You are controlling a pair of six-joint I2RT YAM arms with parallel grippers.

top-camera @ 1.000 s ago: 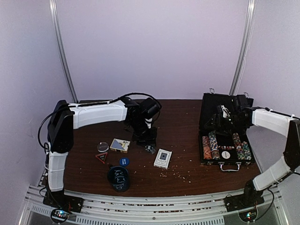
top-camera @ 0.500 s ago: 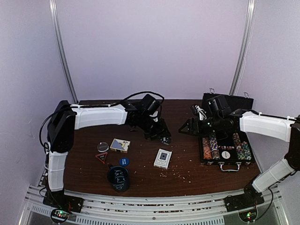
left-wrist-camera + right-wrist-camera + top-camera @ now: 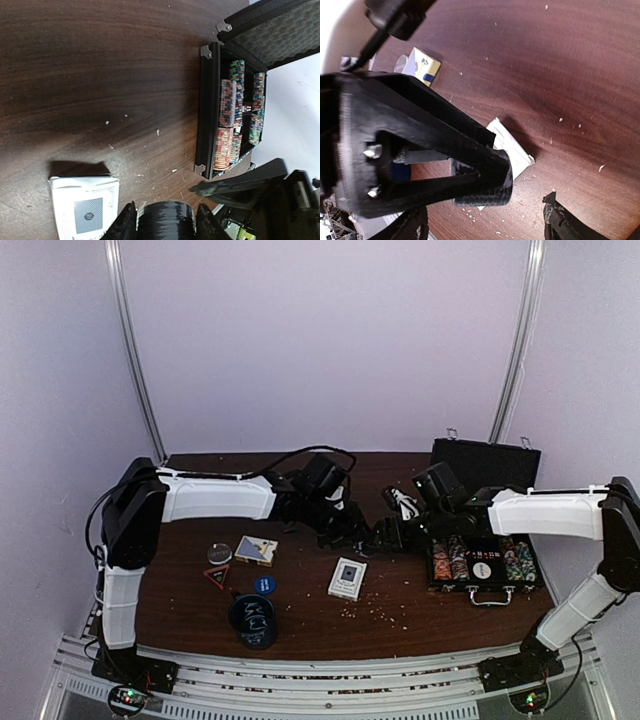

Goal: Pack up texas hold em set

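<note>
The black case (image 3: 486, 586) lies open at the right with its lid (image 3: 485, 456) up, and multicoloured chip rolls (image 3: 450, 558) lie in its tray. My left gripper (image 3: 357, 532) hangs over mid-table, shut on a short black roll (image 3: 165, 216) that looks like stacked chips. My right gripper (image 3: 386, 536) faces it from the right, open, and the black roll (image 3: 496, 192) sits just ahead of its spread fingers (image 3: 559, 220). A white card deck (image 3: 347, 578) lies flat just below both grippers. A second deck (image 3: 256, 550) and small dealer buttons (image 3: 219, 554) lie to the left.
A dark round cup with white scribbles (image 3: 252, 620) stands near the front edge. A red triangular button (image 3: 217, 575) and a blue round button (image 3: 264, 584) lie next to it. Pale crumbs (image 3: 380, 612) dot the wooden table (image 3: 400, 490). The case wall (image 3: 206, 110) stands right of the left gripper.
My left gripper has carried the black roll rightwards to mid-table. My right arm has swung left from over the case to meet it, its jaws a little wider.
</note>
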